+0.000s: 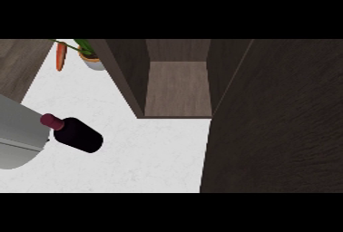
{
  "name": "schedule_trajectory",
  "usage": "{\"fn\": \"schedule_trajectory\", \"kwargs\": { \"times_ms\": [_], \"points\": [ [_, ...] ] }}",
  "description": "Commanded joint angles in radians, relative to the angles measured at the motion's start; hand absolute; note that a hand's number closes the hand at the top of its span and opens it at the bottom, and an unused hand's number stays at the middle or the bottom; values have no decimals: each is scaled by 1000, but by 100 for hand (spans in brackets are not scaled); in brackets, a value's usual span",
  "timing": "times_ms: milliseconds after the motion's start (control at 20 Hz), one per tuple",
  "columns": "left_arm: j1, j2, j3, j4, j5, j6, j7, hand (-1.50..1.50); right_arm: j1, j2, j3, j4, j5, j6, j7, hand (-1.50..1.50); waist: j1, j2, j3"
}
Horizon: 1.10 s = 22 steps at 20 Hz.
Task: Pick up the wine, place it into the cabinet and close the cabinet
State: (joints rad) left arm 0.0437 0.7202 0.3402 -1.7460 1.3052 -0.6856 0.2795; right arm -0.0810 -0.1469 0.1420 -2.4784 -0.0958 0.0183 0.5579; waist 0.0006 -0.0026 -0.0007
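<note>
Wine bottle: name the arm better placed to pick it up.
Left, probably: a grey forearm at the view's left ends right beside the wine bottle; no right arm shows.

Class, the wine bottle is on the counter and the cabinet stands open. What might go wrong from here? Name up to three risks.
1. The grey forearm sits right beside the neck of the wine bottle; a sideways move might knock it away.
2. The cabinet opening is narrow between its walls, so the bottle might catch an edge.
3. The potted plant stands near the cabinet's left wall and might get brushed.
</note>
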Motion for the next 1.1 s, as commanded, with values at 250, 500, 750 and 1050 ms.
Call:
{"fn": "schedule_trajectory", "kwargs": {
  "times_ms": [250, 500, 750, 1050],
  "points": [
    [10, 29, 55, -64, 89, 55, 108, -150, -189, -21, -57, -129, -23, -95, 276, -150, 1, 0, 0],
    [-5, 23, 75, -39, 89, 52, 137, -150, -281, -46, -109, -98, -63, -97, 335, -150, 1, 0, 0],
    [-64, -42, 21, 17, -38, 50, 123, -150, -273, -51, -153, -114, -110, -81, 325, -150, -5, 1, 1],
    [-74, -134, 8, 16, -196, 110, 70, -150, -356, -57, -126, -160, -54, -136, 462, -150, -6, -1, 0]
  ]
}}
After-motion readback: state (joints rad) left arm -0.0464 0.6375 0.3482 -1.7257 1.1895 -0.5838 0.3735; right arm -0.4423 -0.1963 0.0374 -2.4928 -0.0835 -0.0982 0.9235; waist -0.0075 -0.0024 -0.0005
